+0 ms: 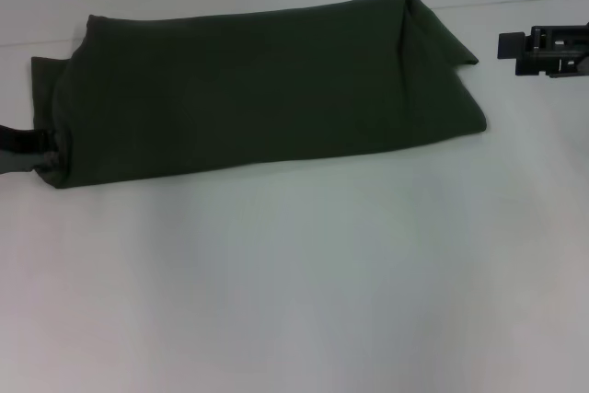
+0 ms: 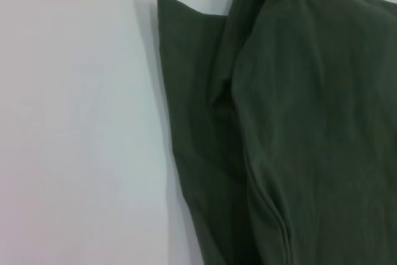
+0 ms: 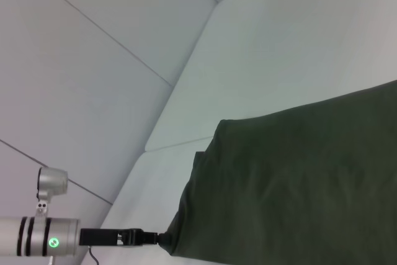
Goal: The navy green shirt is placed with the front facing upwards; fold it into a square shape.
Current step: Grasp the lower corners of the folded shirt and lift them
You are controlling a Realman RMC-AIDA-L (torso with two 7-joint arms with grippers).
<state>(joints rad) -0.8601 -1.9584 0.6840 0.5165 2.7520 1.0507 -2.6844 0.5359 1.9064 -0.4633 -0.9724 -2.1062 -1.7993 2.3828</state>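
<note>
dark olive cotton fills the upper half of the head view: the navy green shirt point(image 1: 258, 89) lies on the white table point(image 1: 294, 301) as a long folded band, plain side up, its long axis running from 9 o'clock to 3 o'clock and tilting a little toward 2. at the band's 9 o'clock end the left gripper point(image 1: 28, 149) touches the near corner of the cloth, and its fingers are nearly shut, closing on the hem. the right gripper point(image 1: 545, 50) hangs just off the 3 o'clock end, clear of the fabric, and its fingers cannot be read. in the left wrist view, stacked layers and a lower edge of the shirt point(image 2: 298, 128) show against the table point(image 2: 74, 122); no fingers appear. in the right wrist view, the left gripper point(image 3: 121, 238) sits at the shirt's point(image 3: 291, 184) far corner. judging from this, the next fold must run along the long axis, end over end, with the left arm better placed.
</note>
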